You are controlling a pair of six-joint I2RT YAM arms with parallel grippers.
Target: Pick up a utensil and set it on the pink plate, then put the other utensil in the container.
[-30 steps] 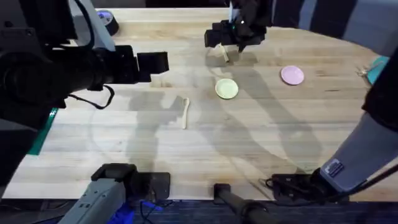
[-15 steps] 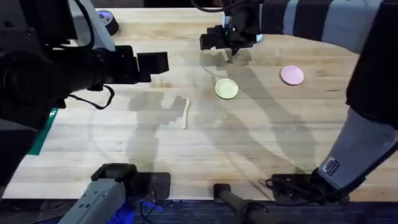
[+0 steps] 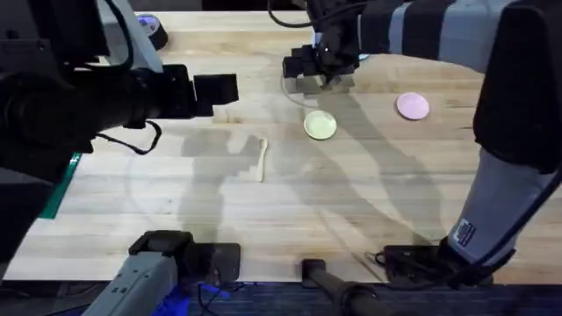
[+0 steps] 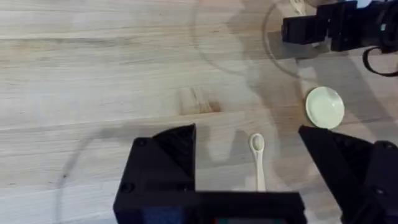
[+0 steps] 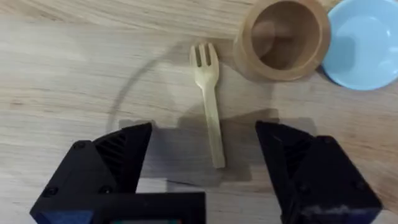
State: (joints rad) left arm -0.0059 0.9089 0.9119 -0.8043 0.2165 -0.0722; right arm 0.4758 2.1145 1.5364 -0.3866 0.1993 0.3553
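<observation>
Lowered right gripper [image 5: 205, 165] straddles fork [image 5: 209, 109], jaws wide.

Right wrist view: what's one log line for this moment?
right tool: open, above fork | fork: flat on table, beside cup | spoon: on table, untouched | pink plate: empty

Bright even light, soft arm shadows on table [image 3: 369, 193], blurred foreground
</observation>
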